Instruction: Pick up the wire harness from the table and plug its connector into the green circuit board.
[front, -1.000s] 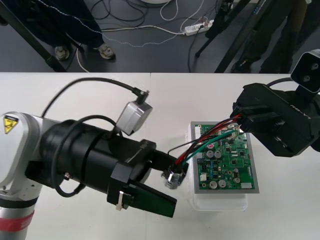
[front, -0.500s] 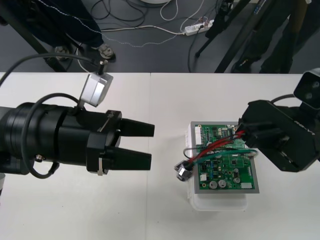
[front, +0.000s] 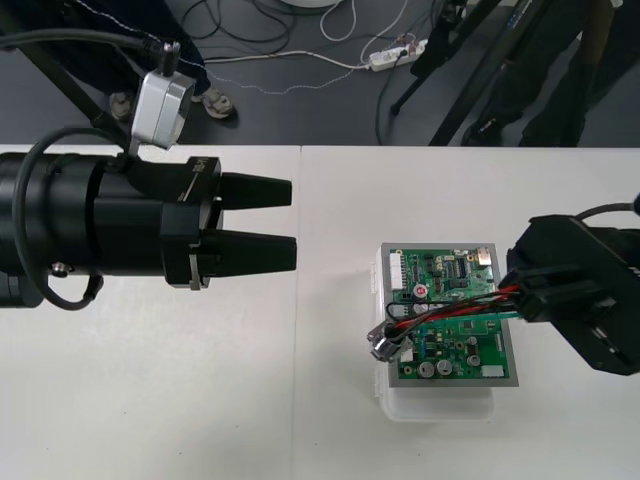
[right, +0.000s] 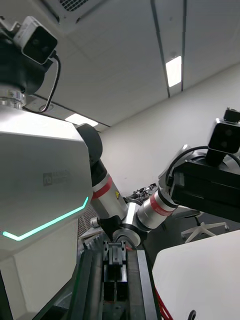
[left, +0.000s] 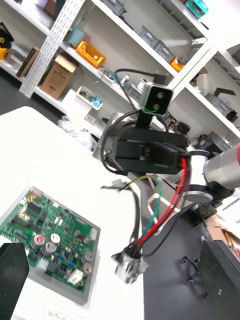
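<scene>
- My right jaws are closed on the wire harness (front: 450, 308) at its plug end, over the 3 o'clock edge of the green circuit board (front: 465, 352). The plug is hidden inside my grip, well clear above the board.
- From there the red, green and black wires run high over the board toward 9 o'clock. The round metal socket (front: 385, 345) hangs at the board's 8 o'clock edge, well above the white base (front: 440, 405).
- My left jaws are open and empty. Their two black fingers (front: 255, 190) point toward 3 o'clock, well apart from the board, out at its 10 o'clock over the bare desk (front: 200, 400).
- I judge the harness picked up and the plugging not yet done.
- Risks from here:
  - The socket's weight may pull on the wires and twist the plug in my grip, so it meets the board's connector crooked.
  - The wires hang well above the tall board parts but could snag as I come down.
  - I cannot see the plug, so I may press down off target and push the board and its base along the desk.
  - If my left jaws come in to steady the socket, they could hit my right arm.
</scene>
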